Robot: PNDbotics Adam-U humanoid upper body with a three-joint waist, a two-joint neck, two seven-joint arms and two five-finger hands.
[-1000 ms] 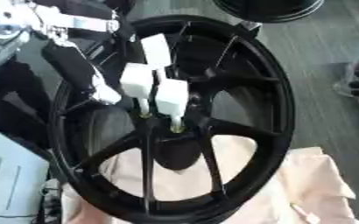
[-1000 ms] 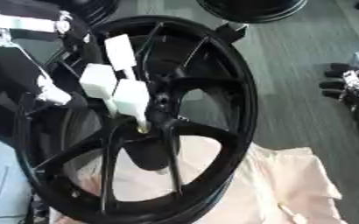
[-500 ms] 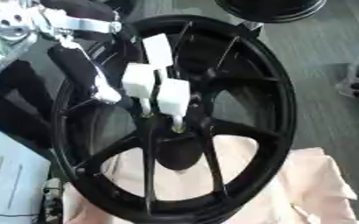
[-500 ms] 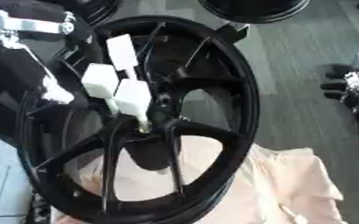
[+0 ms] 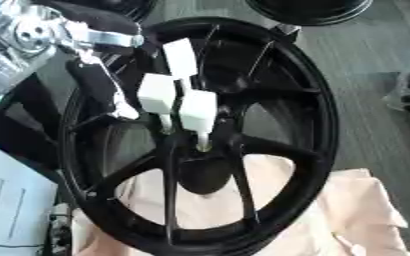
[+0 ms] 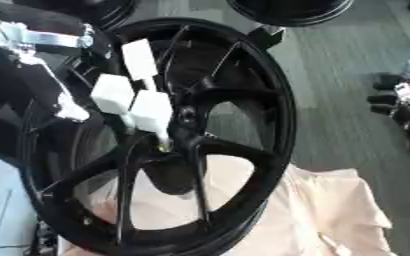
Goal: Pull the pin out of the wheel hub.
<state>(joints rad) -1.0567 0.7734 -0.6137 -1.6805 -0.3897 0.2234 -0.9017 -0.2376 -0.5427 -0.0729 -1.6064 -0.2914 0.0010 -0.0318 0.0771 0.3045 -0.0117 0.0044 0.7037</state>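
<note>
The wheel hub [image 5: 243,150] fills the middle of the frame: a large black alloy rim, glossy, with slim paired spokes running from a dark centre out to a deep barrel. It lies tilted, its near edge low in the frame and its far edge close to the top.

My left hand [image 5: 178,100] comes in from the upper left, the silver joint and black arm crossing the rim's upper left side. Its fingers are to the left of three white-headed pins that stand in the hub, close together just left of the middle. Below the lowest white head a small brass-coloured shaft [image 5: 203,146] shows at the base of a spoke, next to the centre bore. The fingertips are apart and clear of the pins.

My right hand shows at the right edge of both views.

Under the lower half of the rim lies a pale pink cloth [image 5: 357,210], rumpled, spreading to the lower right. Beyond it the floor [image 6: 348,65] is grey. Another black rim [image 5: 309,10] sits at the top edge, cut off by the frame. A white sheet [image 5: 7,205] with faint lines lies at the lower left.
</note>
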